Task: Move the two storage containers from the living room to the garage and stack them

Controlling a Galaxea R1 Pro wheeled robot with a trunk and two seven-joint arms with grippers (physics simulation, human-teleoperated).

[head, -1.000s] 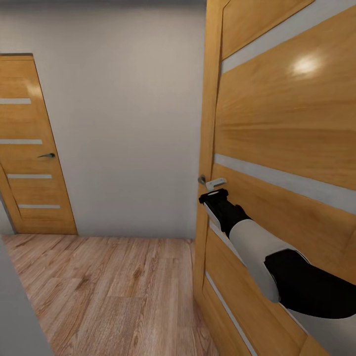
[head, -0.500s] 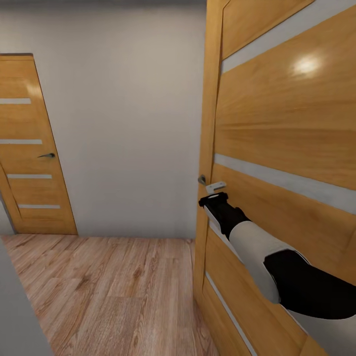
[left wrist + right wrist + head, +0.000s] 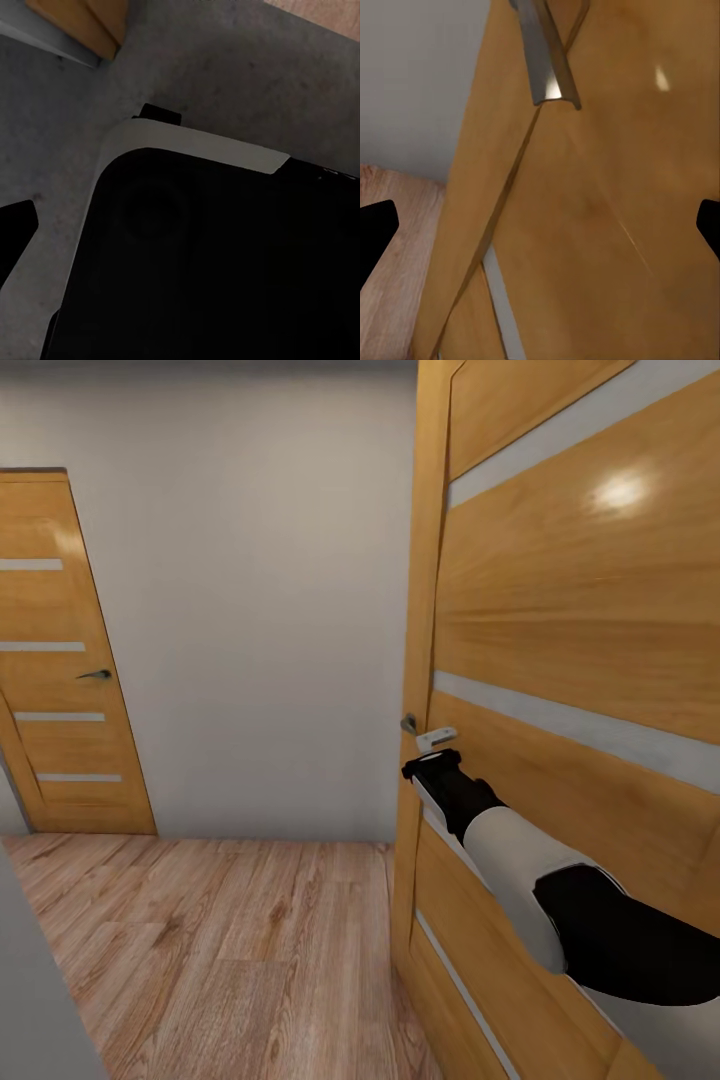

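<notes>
right end effector [image 3: 437, 745] spread apart at door handle [image 3: 437, 737] (silver lever), wood door [image 3: 570, 630] with pale stripes

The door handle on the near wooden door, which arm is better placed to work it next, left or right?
Right, most likely. In the head view the right gripper is raised just below the door handle of the near wooden door, and its wrist camera looks at the handle with the fingers spread. The left wrist view faces the robot's own dark base.
</notes>
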